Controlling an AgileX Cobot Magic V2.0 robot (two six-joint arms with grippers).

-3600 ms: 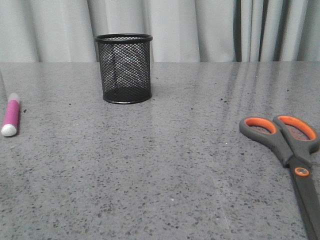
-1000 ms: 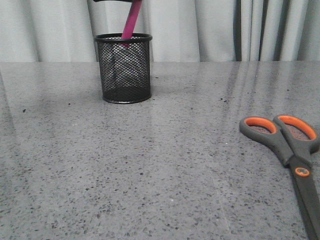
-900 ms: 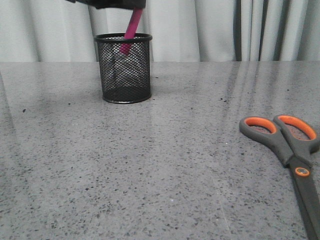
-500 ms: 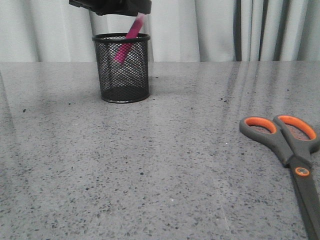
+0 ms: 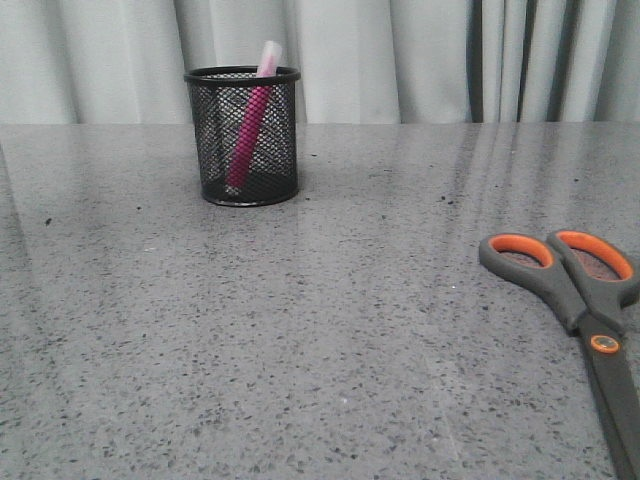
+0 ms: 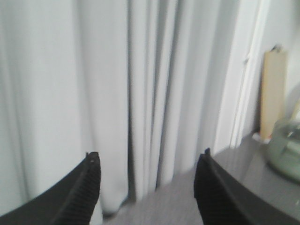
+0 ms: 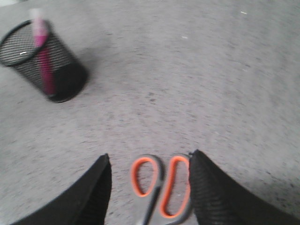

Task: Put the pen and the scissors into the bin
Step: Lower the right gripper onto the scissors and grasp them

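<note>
Pen (image 5: 248,118) leaning inside bin (image 5: 245,137); scissors (image 5: 578,310) flat on bench (image 5: 300,330); both grippers' fingers (image 6: 82,192) (image 7: 96,192) spread, empty.

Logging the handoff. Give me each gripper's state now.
Left gripper: open, empty, facing the curtain.
Right gripper: open, empty, above the scissors handles.

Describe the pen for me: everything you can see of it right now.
The pen is short and thick, magenta-pink with a whitish translucent cap, plastic by the look. It stands inside the bin, tilted, cap end up and poking just above the rim at the right, lower end down toward the base at the left. Nothing grips it; only the bin touches it. The right wrist view shows it blurred.
</note>
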